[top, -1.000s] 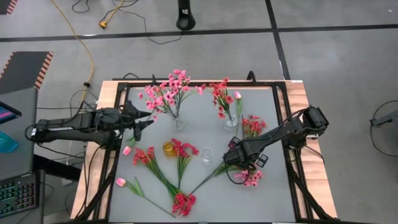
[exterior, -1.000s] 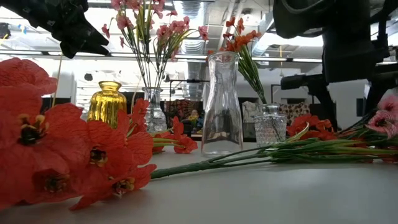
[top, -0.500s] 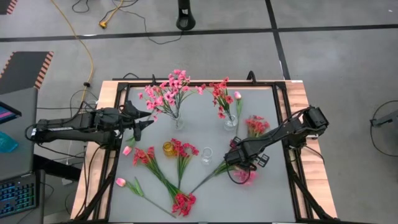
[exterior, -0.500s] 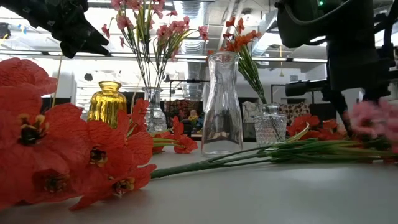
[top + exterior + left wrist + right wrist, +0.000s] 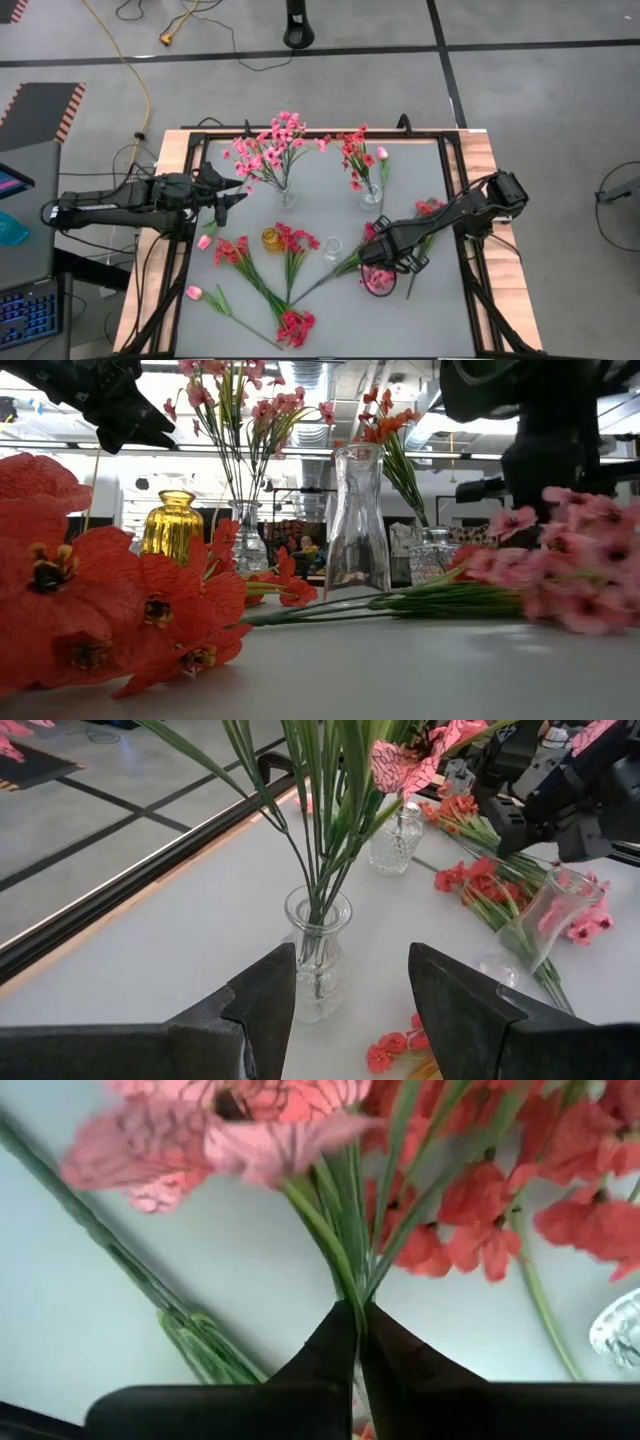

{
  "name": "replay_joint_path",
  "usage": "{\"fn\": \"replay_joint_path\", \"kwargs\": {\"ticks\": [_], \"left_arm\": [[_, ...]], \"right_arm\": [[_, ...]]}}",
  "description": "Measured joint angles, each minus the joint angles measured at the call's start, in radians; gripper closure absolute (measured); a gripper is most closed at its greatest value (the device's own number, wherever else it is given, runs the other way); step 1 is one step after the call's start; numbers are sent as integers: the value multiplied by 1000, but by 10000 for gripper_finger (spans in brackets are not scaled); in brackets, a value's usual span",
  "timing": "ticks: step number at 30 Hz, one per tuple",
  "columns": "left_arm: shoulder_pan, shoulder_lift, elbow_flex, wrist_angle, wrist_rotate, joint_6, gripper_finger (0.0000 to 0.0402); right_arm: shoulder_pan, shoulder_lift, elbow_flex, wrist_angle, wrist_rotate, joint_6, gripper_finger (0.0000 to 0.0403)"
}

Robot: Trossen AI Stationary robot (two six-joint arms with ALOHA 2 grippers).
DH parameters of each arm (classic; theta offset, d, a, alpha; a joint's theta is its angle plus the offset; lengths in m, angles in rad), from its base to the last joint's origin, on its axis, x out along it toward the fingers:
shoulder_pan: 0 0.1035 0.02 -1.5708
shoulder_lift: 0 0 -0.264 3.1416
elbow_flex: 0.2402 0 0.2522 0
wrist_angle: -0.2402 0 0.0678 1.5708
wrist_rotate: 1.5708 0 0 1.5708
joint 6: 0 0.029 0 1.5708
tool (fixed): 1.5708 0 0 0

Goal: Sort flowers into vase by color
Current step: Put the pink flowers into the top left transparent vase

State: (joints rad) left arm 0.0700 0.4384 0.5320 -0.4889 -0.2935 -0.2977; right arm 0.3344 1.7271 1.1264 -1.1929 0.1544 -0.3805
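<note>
1. The right gripper, right of centre, has pinched the pink sprig; the blossoms have swung leftward.
2. It probably goes to the pink vase, upper centre.
3. The left gripper waits spread, mid-left.

You can't see where the right gripper actually pinches the pink sprig: its fingers meet right over the stem, and the blossoms are blurred and cut off at the picture's edge. In the low view the sprig's blooms run off the right edge, and the red flowers up close spill past the left edge. The left gripper only shows as a dark shape clipped at the top there. From above, the right arm covers part of the red bunch.
</note>
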Motion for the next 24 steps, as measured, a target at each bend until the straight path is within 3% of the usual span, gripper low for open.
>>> {"fn": "replay_joint_path", "kwargs": {"ticks": [9, 24], "left_arm": [[0, 0, 0, 1, 0, -2, 219], [0, 0, 0, 13, 1, -2, 219]], "right_arm": [[1, -107, 66, 0, -133, 121, 370], [-17, -411, 123, 60, -117, 320, 369]]}}
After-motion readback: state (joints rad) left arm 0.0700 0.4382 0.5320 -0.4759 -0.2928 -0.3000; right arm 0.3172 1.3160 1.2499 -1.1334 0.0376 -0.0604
